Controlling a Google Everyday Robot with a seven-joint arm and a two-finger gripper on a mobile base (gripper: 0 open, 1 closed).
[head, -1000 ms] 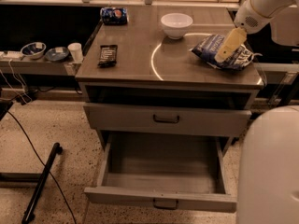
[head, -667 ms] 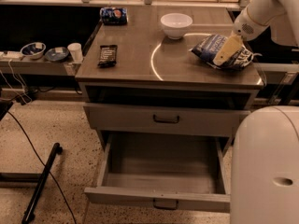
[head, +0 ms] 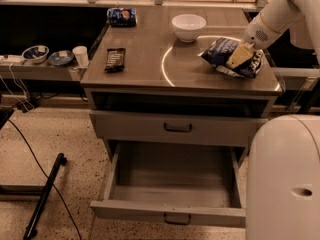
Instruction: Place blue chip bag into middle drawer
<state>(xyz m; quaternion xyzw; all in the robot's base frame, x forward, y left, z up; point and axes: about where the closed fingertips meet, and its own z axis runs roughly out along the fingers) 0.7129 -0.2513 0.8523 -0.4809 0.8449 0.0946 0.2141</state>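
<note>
The blue chip bag [head: 224,50], crumpled dark-blue foil with white lettering, is at the right side of the cabinet top [head: 145,64]. My gripper [head: 240,55] comes down from the upper right, and its pale fingers are closed on the bag's right half. The bag is at or just above the surface. The middle drawer [head: 172,176] is pulled out below, a wide grey tray with a plain inside, a low front panel and a small dark handle [head: 177,219]. It lies down and to the left of the gripper.
A white bowl [head: 188,26] stands just left of the bag at the back. A black candy bar [head: 114,59] and a small blue can [head: 122,17] lie on the left. A taller-fronted drawer [head: 177,128] is shut above the open one. My white body [head: 285,179] fills the lower right.
The gripper and the chip bag have shifted a little to the left across the cabinet top. The white body at the lower right has also moved in the view.
</note>
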